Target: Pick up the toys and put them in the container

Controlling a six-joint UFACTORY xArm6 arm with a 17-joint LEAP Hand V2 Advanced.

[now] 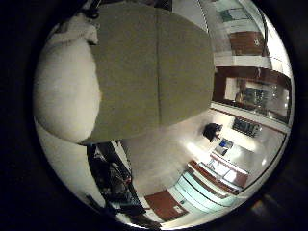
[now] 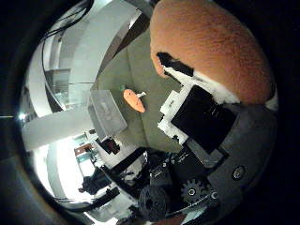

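Olive-green cloth covers the table we work over, with bright room fittings and brown panels around its edges; on that cloth, well away from our palm, lies a small orange carrot-shaped soft toy with a green tip; just beside it stands a clear rectangular plastic container, the two close together but, as far as we can tell, not touching; the container looks to hold nothing, though we cannot be sure.

The large orange fuzzy shape by our white and black hand is the hand's own covering; it fills much of the thumb side view; we have no toy in our grasp, and the hand is empty above the table; from the little finger side we see a pale, rounded part of our own hand bulging beside the palm, with the green table top spread behind it.
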